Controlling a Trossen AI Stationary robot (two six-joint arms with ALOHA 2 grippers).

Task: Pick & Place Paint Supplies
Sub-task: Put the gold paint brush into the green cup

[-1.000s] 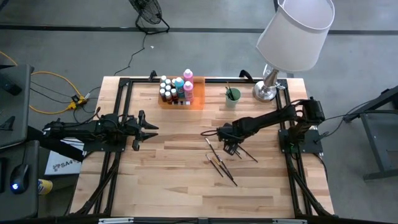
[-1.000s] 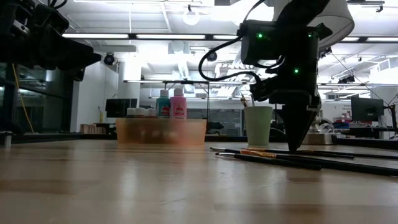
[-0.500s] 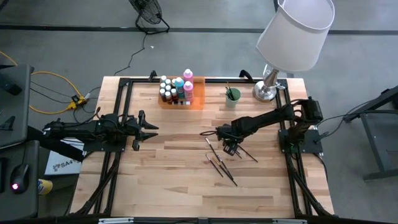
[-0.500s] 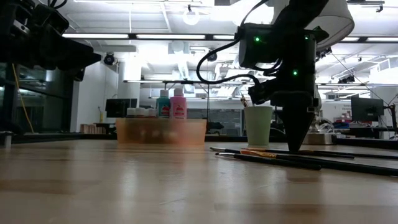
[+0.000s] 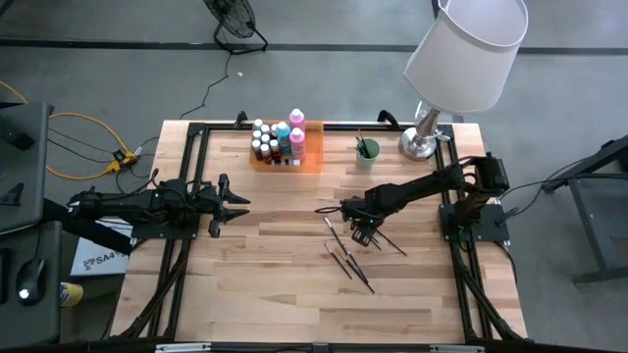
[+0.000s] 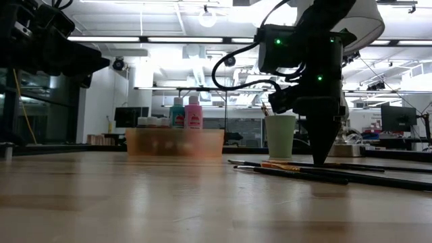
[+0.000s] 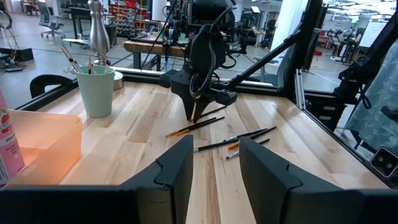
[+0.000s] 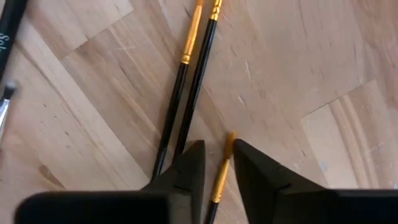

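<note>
Several thin dark paintbrushes (image 5: 345,257) lie flat on the wooden table right of centre. My right gripper (image 5: 361,233) points down over them. It is open narrowly, one finger on each side of a brush with an orange ferrule (image 8: 222,163), a sliver of gap on both sides. Two more brushes (image 8: 186,99) lie side by side just beyond its fingers. Small white-capped paint bottles (image 5: 278,139) stand in the orange tray (image 5: 312,162) at the far edge. My left gripper (image 5: 235,204) waits open and level at the table's left.
A pale green cup (image 5: 365,152) holding a brush stands at the far edge, right of the tray. A lamp (image 5: 422,137) with a white shade stands at the far right corner. Black frame rails (image 5: 196,186) run along the table's sides. Bare wood runs along the near edge.
</note>
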